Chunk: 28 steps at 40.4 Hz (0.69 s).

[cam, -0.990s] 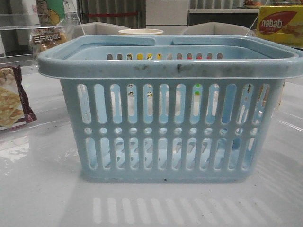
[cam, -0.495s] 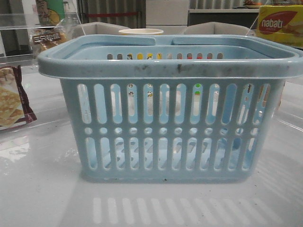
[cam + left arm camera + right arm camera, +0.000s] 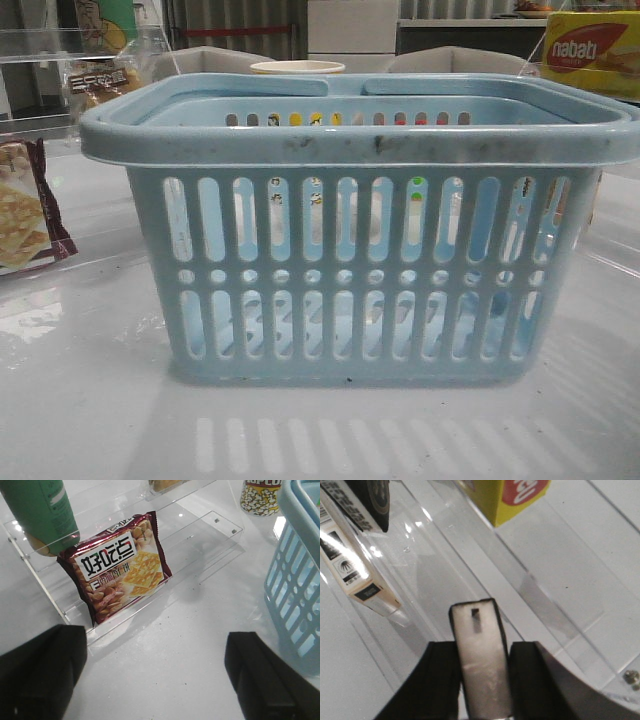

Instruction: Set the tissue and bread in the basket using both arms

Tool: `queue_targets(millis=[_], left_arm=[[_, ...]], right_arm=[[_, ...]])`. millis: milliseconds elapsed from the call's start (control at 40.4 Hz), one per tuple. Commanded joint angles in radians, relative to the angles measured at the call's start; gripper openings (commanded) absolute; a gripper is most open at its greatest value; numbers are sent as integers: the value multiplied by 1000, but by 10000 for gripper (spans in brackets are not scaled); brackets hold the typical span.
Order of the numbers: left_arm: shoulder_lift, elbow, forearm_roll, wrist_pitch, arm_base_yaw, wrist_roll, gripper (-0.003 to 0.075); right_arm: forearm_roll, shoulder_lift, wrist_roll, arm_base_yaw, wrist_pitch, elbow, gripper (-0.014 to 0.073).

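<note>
Front view: basket (image 3: 360,270) on table; left hand (image 3: 155,675) wide open, empty; right hand (image 3: 480,665) state unclear.

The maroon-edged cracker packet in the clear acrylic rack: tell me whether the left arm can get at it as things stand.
Probably yes. The left gripper is open, and only bare white table lies between it and the maroon-edged cracker packet. The packet stands at the clear acrylic rack's open front; the light-blue slotted basket sits off to one side.

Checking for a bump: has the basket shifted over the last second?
No. In the front view the basket keeps the same place against the yellow box and the cracker packet.
</note>
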<state>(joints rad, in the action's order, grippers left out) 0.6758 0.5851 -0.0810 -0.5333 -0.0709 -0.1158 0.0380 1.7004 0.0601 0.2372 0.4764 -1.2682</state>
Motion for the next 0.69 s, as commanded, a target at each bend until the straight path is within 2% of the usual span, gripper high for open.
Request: queue_targets(millis=[0, 124, 421, 545, 668], left_arm=[[2, 27, -8, 81, -5, 4, 613], [2, 27, -8, 81, -5, 4, 613], [2, 27, -8, 81, -5, 4, 613], [2, 27, -8, 85, -5, 4, 613], [2, 27, -8, 90, -5, 4, 613]], right_arm=[[-9, -45, 3, -10, -68, -39, 185], [-9, -55, 3, -14, -62, -39, 129], [10, -193, 3, -30, 14, -39, 128], [12, -288, 3, -79, 42, -39, 128], [20, -378, 3, -175, 55, -38, 128]])
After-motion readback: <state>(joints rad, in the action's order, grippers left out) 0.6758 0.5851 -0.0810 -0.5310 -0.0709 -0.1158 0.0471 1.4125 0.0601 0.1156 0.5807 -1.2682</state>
